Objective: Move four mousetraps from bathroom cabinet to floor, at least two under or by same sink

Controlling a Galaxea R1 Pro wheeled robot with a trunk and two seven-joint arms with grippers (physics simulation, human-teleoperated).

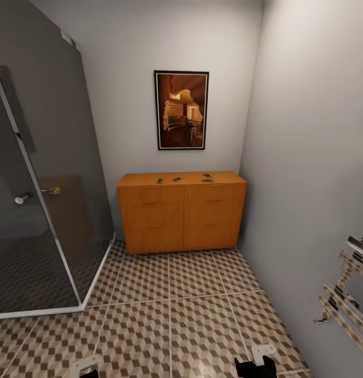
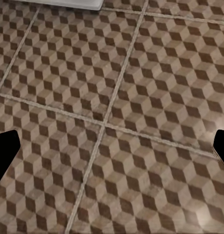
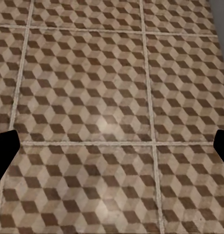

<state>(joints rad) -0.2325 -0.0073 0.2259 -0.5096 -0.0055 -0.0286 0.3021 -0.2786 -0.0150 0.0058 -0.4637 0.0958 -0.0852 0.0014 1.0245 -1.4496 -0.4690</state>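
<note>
Head view: mid-frame, the cabinet [image 1: 181, 212] stands against the back wall, the mousetraps [image 1: 177, 179] small on its top.

Left wrist view: the left gripper [image 2: 112, 151] hangs over bathroom floor [image 2: 141, 97], jaws wide, empty.

Right wrist view: the right gripper [image 3: 112, 148] likewise, wide apart, holding nothing.

An orange-brown cabinet [image 1: 182, 211] stands against the far wall of a bathroom, with small dark mousetraps [image 1: 207, 177] scattered on its top. A framed picture [image 1: 181, 110] hangs above it, a glass shower stall [image 1: 44, 199] stands nearby, and cube-patterned floor tiles [image 1: 170, 315] stretch across the foreground.
</note>
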